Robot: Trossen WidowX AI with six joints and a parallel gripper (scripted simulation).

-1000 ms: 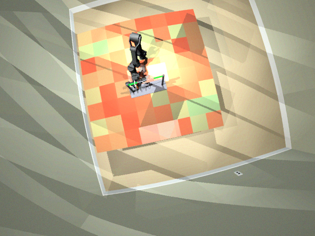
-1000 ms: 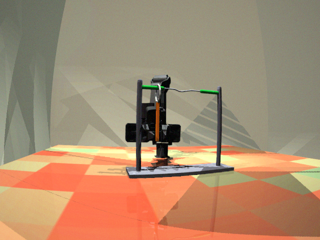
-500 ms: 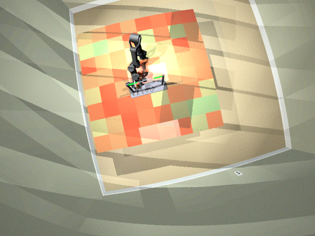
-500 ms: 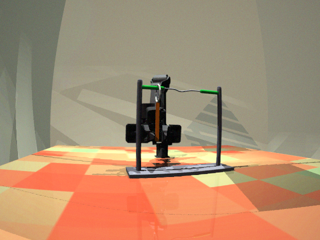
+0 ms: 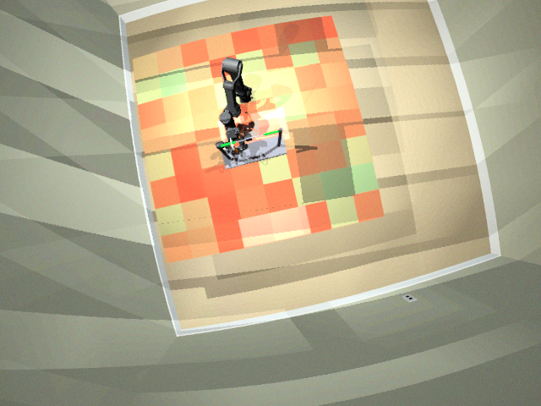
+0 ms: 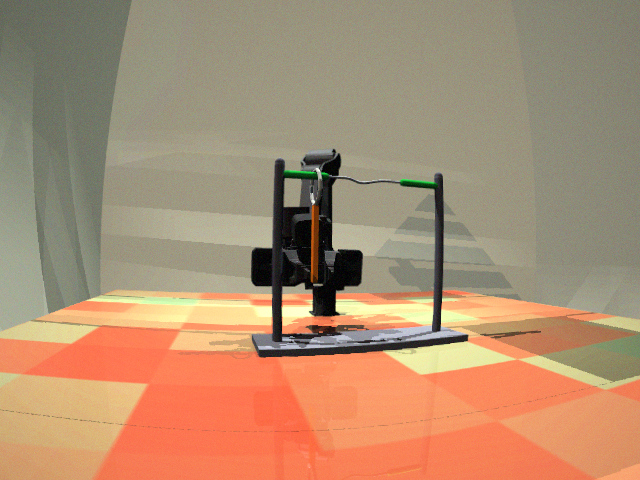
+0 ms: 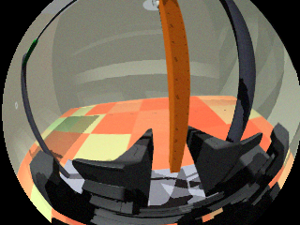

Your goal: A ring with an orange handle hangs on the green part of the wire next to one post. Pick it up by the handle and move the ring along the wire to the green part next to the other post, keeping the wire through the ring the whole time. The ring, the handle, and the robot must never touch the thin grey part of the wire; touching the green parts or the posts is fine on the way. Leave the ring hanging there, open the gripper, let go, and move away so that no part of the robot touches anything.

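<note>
In the exterior view, the ring [image 6: 320, 180] hangs on the left green part [image 6: 295, 174] [image 5: 224, 145] of the wire, near the left post [image 6: 277, 248]. Its orange handle [image 6: 314, 242] [image 7: 178, 70] hangs nearly straight down. My gripper [image 6: 314, 265] [image 7: 168, 130] is partly open, with one finger on each side of the handle's lower part; both fingers show gaps to it in the wrist view. How deep the handle stands between them is hard to tell. The thin grey wire [image 6: 361, 181] runs wavy to the other green part [image 6: 418, 183] [image 5: 271, 133] [image 7: 31, 49].
The right post [image 6: 438, 258] stands at the far end of the grey base [image 6: 372, 348] [image 5: 278, 151]. The near post [image 7: 247, 70] rises close beside the right finger in the wrist view. The arm [image 5: 231, 94] reaches in from behind the frame.
</note>
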